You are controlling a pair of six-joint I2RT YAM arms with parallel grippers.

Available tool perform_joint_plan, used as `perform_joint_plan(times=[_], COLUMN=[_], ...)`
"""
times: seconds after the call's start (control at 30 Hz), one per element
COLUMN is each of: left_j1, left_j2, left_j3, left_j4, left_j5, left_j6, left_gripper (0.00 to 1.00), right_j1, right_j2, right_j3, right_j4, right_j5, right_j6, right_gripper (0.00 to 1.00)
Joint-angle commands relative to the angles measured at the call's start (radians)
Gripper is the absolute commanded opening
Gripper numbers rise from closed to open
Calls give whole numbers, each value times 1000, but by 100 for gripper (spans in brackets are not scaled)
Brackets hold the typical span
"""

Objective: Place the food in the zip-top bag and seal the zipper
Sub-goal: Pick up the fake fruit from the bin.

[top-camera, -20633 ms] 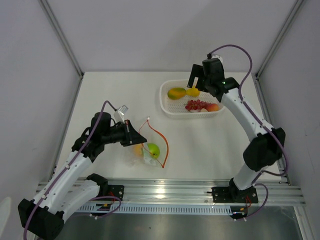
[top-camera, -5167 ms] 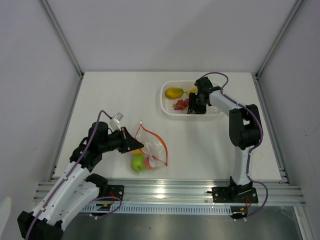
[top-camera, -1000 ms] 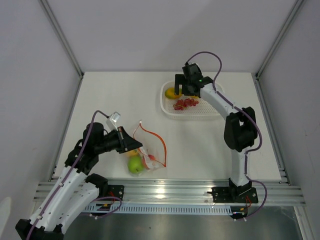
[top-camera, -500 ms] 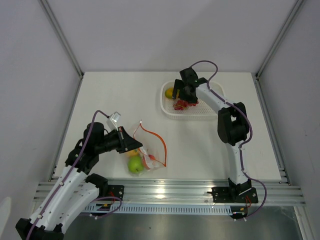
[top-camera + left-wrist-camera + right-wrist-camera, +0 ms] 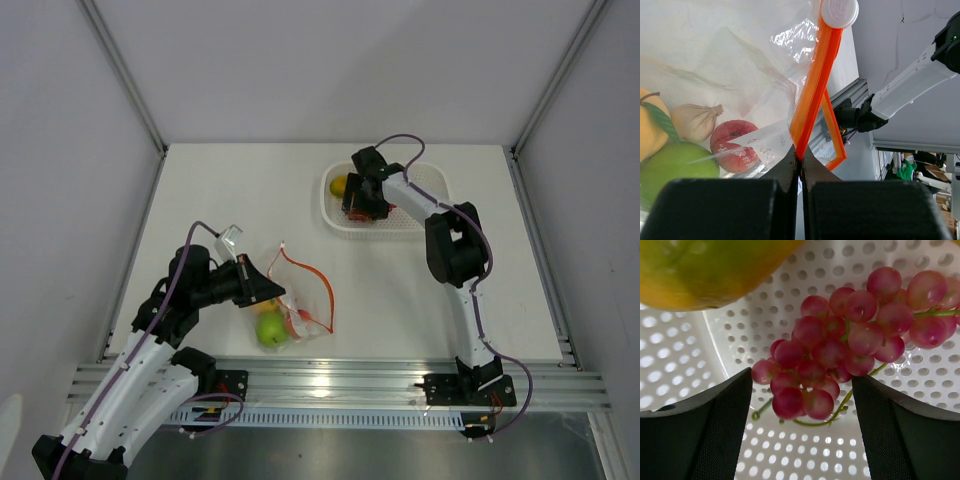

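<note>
The clear zip-top bag (image 5: 296,308) lies in front of the left arm with its mouth gaping. My left gripper (image 5: 799,156) is shut on the orange zipper (image 5: 812,90) just below the white slider (image 5: 839,11). Inside the bag are a green apple (image 5: 670,167), a red peach (image 5: 737,150), a yellow fruit (image 5: 650,125) and a beige piece (image 5: 695,120). My right gripper (image 5: 801,390) is down in the white basket (image 5: 420,225), open. The lower end of the pinkish red grape bunch (image 5: 840,347) sits between its fingers (image 5: 735,405) with gaps on both sides. The mango (image 5: 710,270) lies just beyond.
The basket's perforated floor (image 5: 805,455) is right under the right fingers, and its wall (image 5: 670,340) curves up on the left. The bag's far zipper side (image 5: 318,280) arcs over the table to the right of the left gripper (image 5: 270,292).
The right gripper has moved left and down into the basket over the grapes, and its fingers have come a little closer together. The left arm and the bag have shifted a little.
</note>
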Motion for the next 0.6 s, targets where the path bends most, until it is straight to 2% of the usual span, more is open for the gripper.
perform_joint_plan(times=[0.0, 0.2, 0.3, 0.4, 0.43, 0.57], left_j1=[11, 11, 11, 11, 11, 11], left_j2=[-4, 2, 7, 10, 8, 4], left_j3=[2, -2, -2, -7, -5, -7], left_j4=[3, 9, 15, 18, 18, 18], left_j5=[-2, -1, 2, 4, 2, 4], left_j6=[18, 16, 13, 10, 10, 7], left_gripper=[1, 1, 1, 1, 1, 1], right_j1=[12, 16, 13, 6, 4, -8], right_j2=[26, 52, 54, 51, 49, 28], right_j3=[24, 51, 50, 47, 45, 31], right_j4=[-21, -54, -51, -50, -48, -41], right_j5=[49, 129, 144, 135, 130, 124], right_j6=[10, -24, -46, -59, -61, -63], right_gripper=[80, 73, 65, 48, 39, 23])
